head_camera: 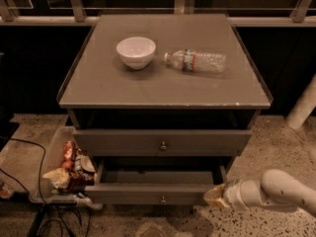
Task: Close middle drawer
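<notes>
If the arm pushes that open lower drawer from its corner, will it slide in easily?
Probably. The middle drawer looks stiff and wooden, and what shows of its inside seems bare, so likely light. The gripper sits at the front's right end, far from the knob, so it might skew and bind slightly.
</notes>
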`<state>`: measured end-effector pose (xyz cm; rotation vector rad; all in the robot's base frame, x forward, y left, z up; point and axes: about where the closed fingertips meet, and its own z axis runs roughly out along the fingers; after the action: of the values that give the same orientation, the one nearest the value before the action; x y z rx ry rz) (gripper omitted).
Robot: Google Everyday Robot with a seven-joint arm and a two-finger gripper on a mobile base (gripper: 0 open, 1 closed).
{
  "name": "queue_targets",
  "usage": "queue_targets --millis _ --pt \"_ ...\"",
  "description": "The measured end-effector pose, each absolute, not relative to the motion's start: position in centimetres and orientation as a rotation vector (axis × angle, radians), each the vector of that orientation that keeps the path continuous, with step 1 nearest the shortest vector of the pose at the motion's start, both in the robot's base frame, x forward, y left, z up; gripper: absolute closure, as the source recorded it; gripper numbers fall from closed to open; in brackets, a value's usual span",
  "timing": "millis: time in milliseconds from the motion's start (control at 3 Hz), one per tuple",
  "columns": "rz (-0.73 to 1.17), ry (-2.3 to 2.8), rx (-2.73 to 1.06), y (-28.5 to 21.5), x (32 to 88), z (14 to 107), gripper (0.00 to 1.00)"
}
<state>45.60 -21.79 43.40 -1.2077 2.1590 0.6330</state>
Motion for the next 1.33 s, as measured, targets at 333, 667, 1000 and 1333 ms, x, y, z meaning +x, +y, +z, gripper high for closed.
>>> queue_targets --millis 333,667,1000,1333 --pt "0.651 2.23 -1.234 -21.23 43.44 39.75 1.0" --pt "0.651 2.233 -1.235 -21.2 43.33 39.59 0.82" --pt "0.651 2.233 -1.235 -21.19 43.33 39.59 0.57" --pt "0.651 2.233 -1.235 -21.19 43.33 39.59 0.35"
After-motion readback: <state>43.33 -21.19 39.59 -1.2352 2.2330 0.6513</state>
